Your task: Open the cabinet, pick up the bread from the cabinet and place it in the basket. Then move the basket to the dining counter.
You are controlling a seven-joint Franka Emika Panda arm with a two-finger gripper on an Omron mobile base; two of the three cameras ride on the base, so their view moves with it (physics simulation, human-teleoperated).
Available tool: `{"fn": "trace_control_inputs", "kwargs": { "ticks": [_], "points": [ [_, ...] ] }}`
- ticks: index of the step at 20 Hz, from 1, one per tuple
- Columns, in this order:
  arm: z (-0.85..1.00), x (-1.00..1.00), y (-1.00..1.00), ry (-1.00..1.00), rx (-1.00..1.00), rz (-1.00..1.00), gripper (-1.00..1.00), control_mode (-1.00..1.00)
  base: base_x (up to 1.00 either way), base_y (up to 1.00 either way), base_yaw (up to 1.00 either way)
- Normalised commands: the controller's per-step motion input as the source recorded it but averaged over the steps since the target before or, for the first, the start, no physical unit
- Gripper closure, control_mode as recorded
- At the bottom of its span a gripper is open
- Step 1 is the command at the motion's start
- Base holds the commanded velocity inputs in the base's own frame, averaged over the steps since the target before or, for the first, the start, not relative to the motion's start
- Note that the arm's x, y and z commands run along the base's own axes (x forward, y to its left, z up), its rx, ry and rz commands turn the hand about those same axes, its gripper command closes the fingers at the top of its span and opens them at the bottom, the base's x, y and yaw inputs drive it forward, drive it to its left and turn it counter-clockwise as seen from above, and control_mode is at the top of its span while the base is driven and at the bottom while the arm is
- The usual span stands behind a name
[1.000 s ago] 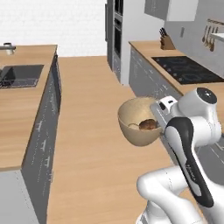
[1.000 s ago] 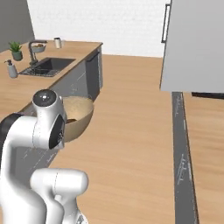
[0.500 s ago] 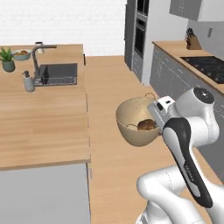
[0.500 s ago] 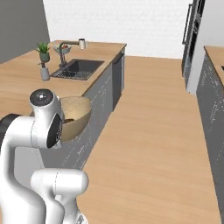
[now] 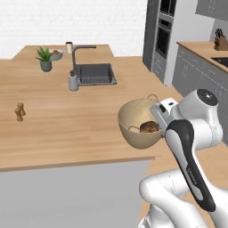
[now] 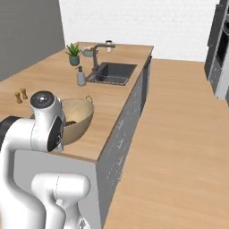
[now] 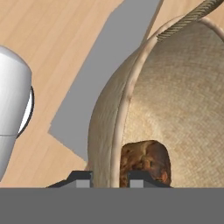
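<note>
Progress: the bread (image 5: 149,128) lies in the basket (image 5: 133,118), so fetching and loading look done; setting the basket on the dining counter (image 5: 53,116) is left. My pincer (image 7: 110,177) pinches the basket's rim wall, one finger inside, one outside. I hold the basket at the counter's near edge, seemingly not yet set down. Contents: one bread, beside my fingers.

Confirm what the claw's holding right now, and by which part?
The claw holds the basket by its rim wall, one finger outside and one inside. The bread lies loose inside the basket, not gripped.
</note>
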Motion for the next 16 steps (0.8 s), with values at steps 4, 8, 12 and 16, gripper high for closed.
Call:
{"fn": "trace_control_inputs", "kwargs": {
  "ticks": [4, 8, 12, 16],
  "points": [
    [0.0, 0.0, 0.0, 0.0, 0.0, 0.0, 1.0, 1.0, 0.0, 1.0, 0.0],
    [0.0, 0.0, 0.0, 0.0, 0.0, 0.0, 1.0, 1.0, 0.0, 1.0, 0.0],
    [0.0, 0.0, 0.0, 0.0, 0.0, 0.0, 1.0, 1.0, 0.0, 1.0, -0.06],
    [0.0, 0.0, 0.0, 0.0, 0.0, 0.0, 1.0, 1.0, 0.14, 1.0, -0.13]
  ]
}}
